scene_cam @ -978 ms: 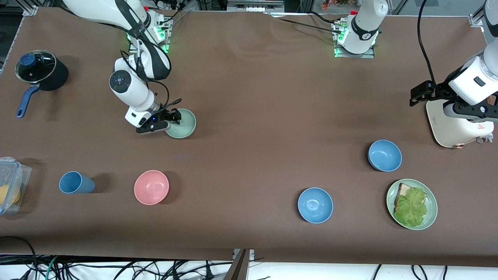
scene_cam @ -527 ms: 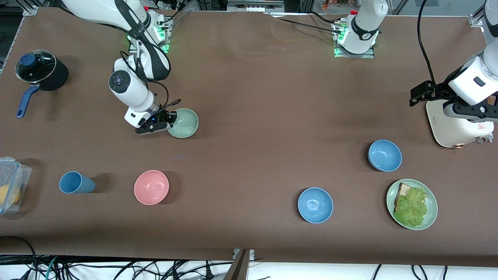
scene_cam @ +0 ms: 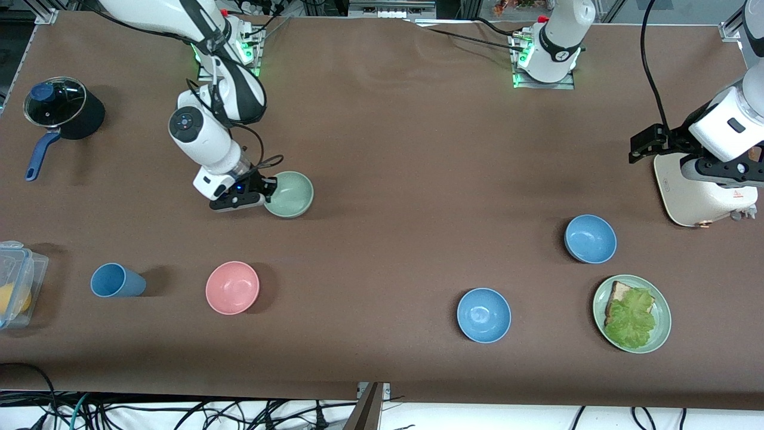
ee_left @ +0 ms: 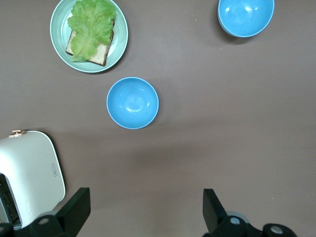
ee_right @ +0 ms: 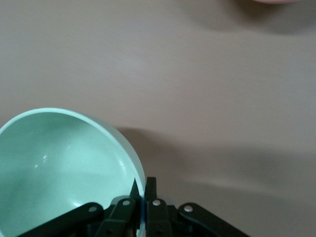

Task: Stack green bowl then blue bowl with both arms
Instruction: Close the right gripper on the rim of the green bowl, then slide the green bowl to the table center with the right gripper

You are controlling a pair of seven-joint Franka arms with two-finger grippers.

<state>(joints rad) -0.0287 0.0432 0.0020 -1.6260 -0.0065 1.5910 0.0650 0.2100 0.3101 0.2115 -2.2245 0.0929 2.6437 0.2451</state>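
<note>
On the table (scene_cam: 406, 137) there are four small bowls: one green bowl (scene_cam: 290, 194), one pink bowl (scene_cam: 232, 287) and two blue bowls. One blue bowl (scene_cam: 483, 315) is nearer to the front camera; the other blue bowl (scene_cam: 590, 239) is farther from it and more toward the left arm's end. There is also one green plate (scene_cam: 632, 314) with bread and lettuce, one blue cup (scene_cam: 116, 280), one black pot (scene_cam: 62, 113) with a glass lid, one white toaster (scene_cam: 698, 191) and one clear food box (scene_cam: 17, 283).

The right gripper (scene_cam: 265, 190) is clenched on the rim of the green bowl; in the right wrist view its fingers (ee_right: 150, 190) pinch the rim (ee_right: 139, 185) between them. The bowl is round, so it has no long axis. It sits toward the right arm's end and opens upward, a little tilted, as far as I can tell.

The left gripper (ee_left: 143, 210) waits over the table beside the toaster, released, with its jaws wide apart. Both blue bowls open upward.
</note>
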